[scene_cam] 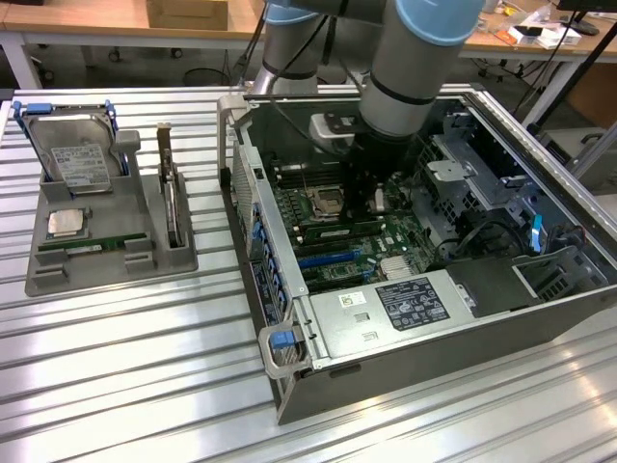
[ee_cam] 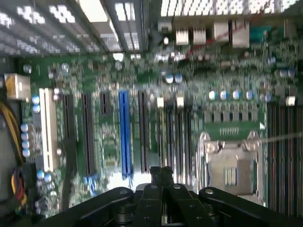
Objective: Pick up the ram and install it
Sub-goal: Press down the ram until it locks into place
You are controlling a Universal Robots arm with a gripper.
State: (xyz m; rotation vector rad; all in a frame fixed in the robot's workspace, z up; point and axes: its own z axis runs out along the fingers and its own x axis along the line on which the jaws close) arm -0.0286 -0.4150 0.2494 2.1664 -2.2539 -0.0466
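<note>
Driving this one remotely, here's where it stands. The arm is reached down into the open PC case (scene_cam: 540,318), and the gripper (ee_cam: 161,174) has its fingers pinched right together. I can't make out anything between them in the wrist view. The ram (scene_cam: 345,232) looks to be lying along the memory slots on the motherboard (scene_cam: 289,217), just beside where the gripper sits in the exterior view. I honestly can't tell if it's clicked all the way in or just resting on top. There's also a second green stick (scene_cam: 92,244) over in the grey tray (scene_cam: 43,275), on the exterior view's left.

My main worry is that a half-seated stick gets pushed unevenly, so one end goes in and the other rides up, which can bend it or chew the slot. The open CPU socket (ee_cam: 232,172) is also really near the fingertips, so a small sideways slip could land on those pins, and that would be ugly. The arm is also tucked close to the drive cage (scene_cam: 453,188), so I reckon a sloppy lift could clip metal.
</note>
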